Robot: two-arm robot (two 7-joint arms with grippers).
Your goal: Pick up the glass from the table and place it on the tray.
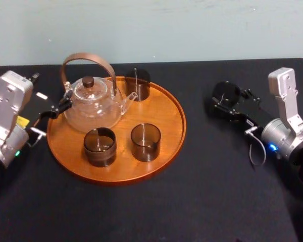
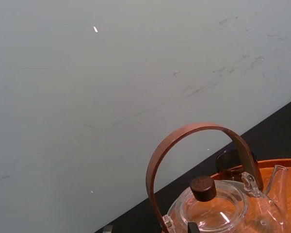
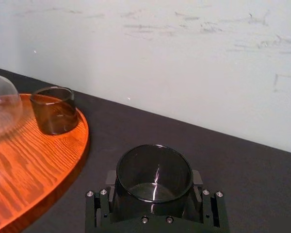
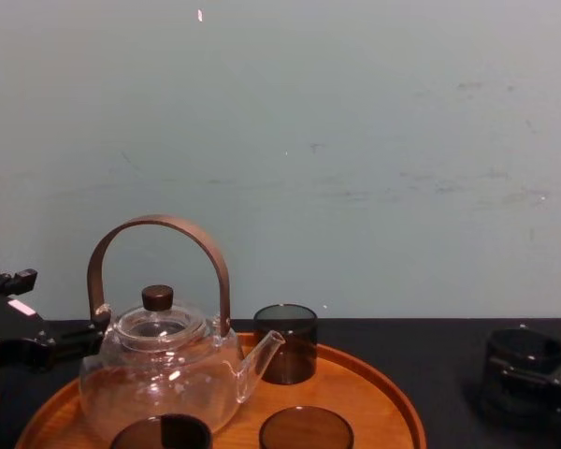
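A dark smoked glass (image 1: 225,92) stands on the black table (image 1: 217,196) to the right of the round wooden tray (image 1: 174,126). My right gripper (image 1: 228,100) is shut on it, one finger on each side of its lower wall. The right wrist view looks down into the glass (image 3: 154,170), with my right gripper (image 3: 155,196) clamped around its base. I cannot tell whether the glass touches the table. My left gripper (image 1: 60,107) hangs open at the tray's left edge, close to the glass teapot (image 1: 93,103).
The teapot with its brown hoop handle takes up the tray's back left. Three more dark glasses stand on the tray: one at the back (image 1: 137,83) and two near the front (image 1: 99,146) (image 1: 145,142). Bare tray surface lies at its right side.
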